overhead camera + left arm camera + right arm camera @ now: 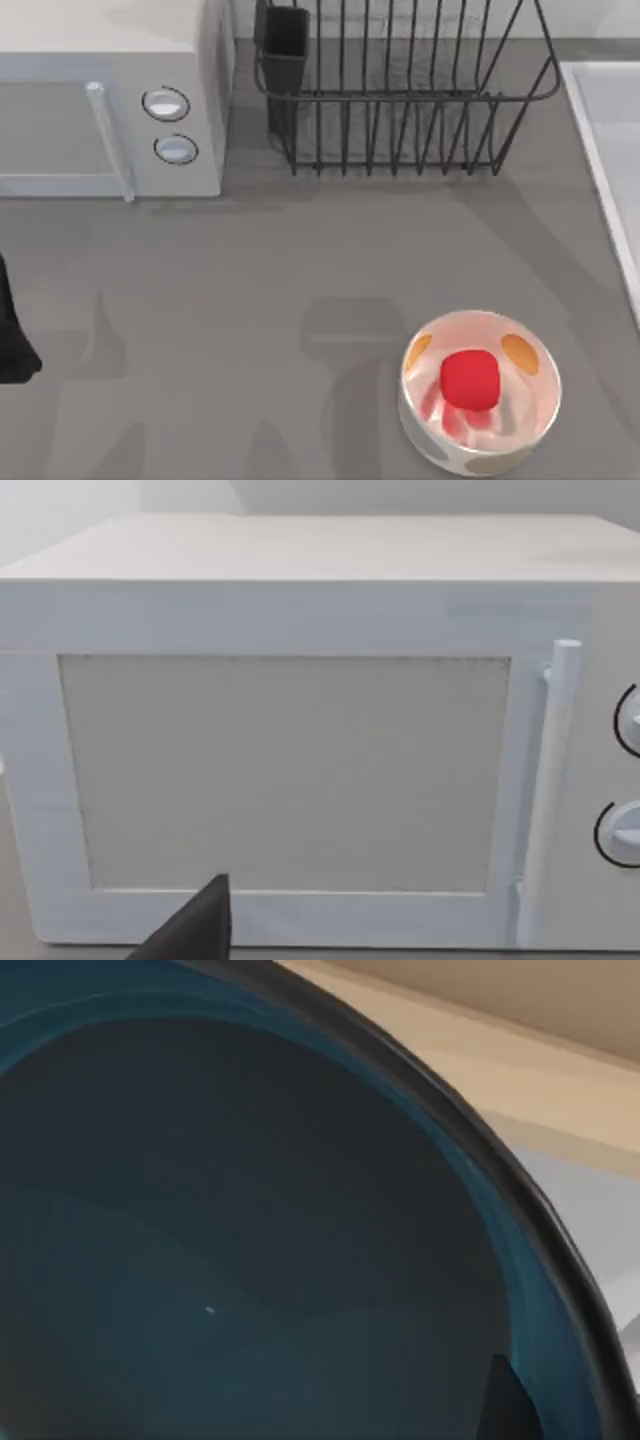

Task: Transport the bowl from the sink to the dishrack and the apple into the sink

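The right wrist camera sat close inside the bowl (250, 1260), apparently the bowl step, with the grip still to confirm before carrying it to the dishrack (400, 95); jaw state untellable.

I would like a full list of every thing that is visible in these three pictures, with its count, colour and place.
microwave: one, white, back left of the table, door shut.
dishrack: one, black wire, at the back, right of the microwave, dark cup at its left corner.
sink: one, pale grey-white, at the table's right edge.
white bowl: one, white with orange spots, front right of the table.
apple: one, red, inside the white bowl.
bowl: one, teal-blue, very close in the right wrist view.
table: one, grey.
left arm: one, black, at the table's left edge.
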Available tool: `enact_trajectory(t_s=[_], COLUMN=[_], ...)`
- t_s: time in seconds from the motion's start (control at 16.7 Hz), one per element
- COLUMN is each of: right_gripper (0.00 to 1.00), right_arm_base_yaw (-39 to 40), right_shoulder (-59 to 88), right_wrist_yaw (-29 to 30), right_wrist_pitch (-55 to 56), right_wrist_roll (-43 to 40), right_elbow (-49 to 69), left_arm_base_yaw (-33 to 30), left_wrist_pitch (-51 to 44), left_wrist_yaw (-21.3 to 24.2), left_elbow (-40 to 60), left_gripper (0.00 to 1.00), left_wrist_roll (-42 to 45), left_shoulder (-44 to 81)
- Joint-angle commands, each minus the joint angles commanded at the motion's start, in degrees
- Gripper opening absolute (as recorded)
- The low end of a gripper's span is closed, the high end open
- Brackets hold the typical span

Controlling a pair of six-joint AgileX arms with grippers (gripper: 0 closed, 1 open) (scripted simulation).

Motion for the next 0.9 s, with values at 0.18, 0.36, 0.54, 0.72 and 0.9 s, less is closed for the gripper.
enact_trajectory(t_s=[0.18, 0.36, 0.54, 0.72, 0.9], right_gripper=[0.00, 0.00, 0.00, 0.00, 0.00], right_arm_base_yaw=[10.12, 16.25, 17.60, 17.43, 16.97], right_shoulder=[0.04, -0.54, -0.77, -0.59, 0.96], right_wrist_yaw=[6.32, 10.46, 11.48, 11.19, 10.77], right_wrist_pitch=[11.43, 18.19, 19.67, 19.53, 21.61], right_wrist_roll=[4.66, 7.42, 8.04, 8.12, 8.04], right_elbow=[0.01, 0.28, 0.40, 0.31, -0.59], left_arm_base_yaw=[0.00, 0.00, 0.00, 0.00, 0.00], left_wrist_pitch=[0.00, 0.00, 0.00, 0.00, 0.00], left_wrist_yaw=[0.00, 0.00, 0.00, 0.00, 0.00], left_elbow=[0.00, 0.00, 0.00, 0.00, 0.00], left_gripper=[1.00, 1.00, 1.00, 1.00, 1.00], left_wrist_roll=[0.00, 0.00, 0.00, 0.00, 0.00], left_shoulder=[0.00, 0.00, 0.00, 0.00, 0.00])
